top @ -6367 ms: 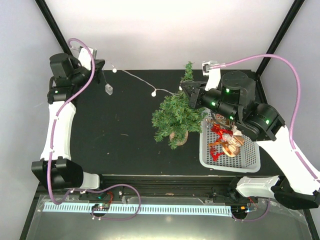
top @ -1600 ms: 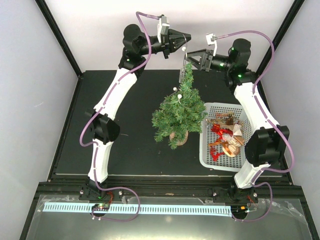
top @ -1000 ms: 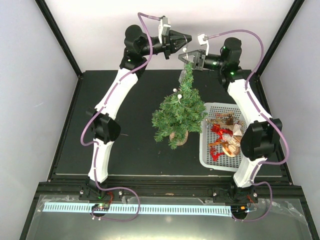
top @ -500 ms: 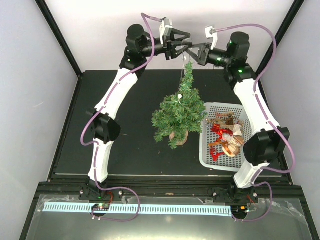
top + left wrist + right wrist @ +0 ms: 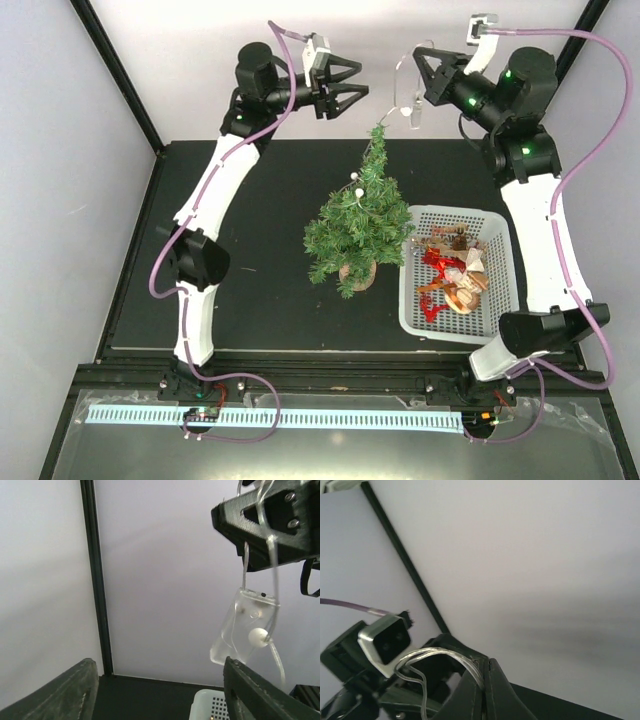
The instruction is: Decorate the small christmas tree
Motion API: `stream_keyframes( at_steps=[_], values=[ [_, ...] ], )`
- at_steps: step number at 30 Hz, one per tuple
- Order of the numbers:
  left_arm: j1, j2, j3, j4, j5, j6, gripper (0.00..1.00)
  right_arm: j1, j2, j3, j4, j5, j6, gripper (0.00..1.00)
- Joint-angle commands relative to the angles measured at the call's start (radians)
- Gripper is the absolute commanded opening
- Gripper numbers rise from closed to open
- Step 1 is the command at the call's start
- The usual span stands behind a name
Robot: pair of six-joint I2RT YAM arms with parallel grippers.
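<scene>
Pale walls (image 5: 60, 200) and black corner posts (image 5: 115, 70) box in the scene, with a black table (image 5: 250, 250) as the floor of it all. The small christmas tree (image 5: 355, 225) stands upright right of the table's centre, white bulbs (image 5: 355, 178) dotted on its upper branches. Just beside it, toward the right edge, sits the white basket (image 5: 455, 335), with red and tan ornaments (image 5: 452, 275) piled inside. High over the far edge, the left gripper (image 5: 362, 79) gapes wide, holding nothing. Opposite it, the right gripper (image 5: 418, 55) is pinched tight on the clear light-string wire (image 5: 445, 657), and a clear battery pack (image 5: 245, 627) dangles below.
</scene>
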Motion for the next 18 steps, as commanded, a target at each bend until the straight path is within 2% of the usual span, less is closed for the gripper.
stream_keyframes(
  at_steps=[1,3,4,7,12,18],
  values=[
    [0.015,-0.080,-0.011,-0.053,0.015,0.034,0.72,-0.005,-0.041,-0.010,-0.106,0.180,-0.033,0.01],
    [0.023,-0.099,-0.029,-0.077,0.016,0.051,0.79,-0.006,-0.062,-0.024,-0.133,0.227,-0.047,0.01],
    [0.027,-0.115,-0.039,-0.090,0.015,0.058,0.86,-0.006,-0.076,-0.036,-0.156,0.253,-0.052,0.01],
    [0.049,-0.150,-0.076,-0.124,0.014,0.072,0.98,-0.006,-0.111,-0.063,-0.206,0.344,-0.061,0.01],
    [0.104,-0.241,-0.171,-0.166,-0.023,0.082,0.99,-0.007,-0.212,-0.156,-0.227,0.465,-0.069,0.01],
    [0.113,-0.357,-0.249,-0.403,-0.153,0.329,0.99,-0.008,-0.298,-0.185,-0.335,0.567,-0.071,0.01]
  ],
)
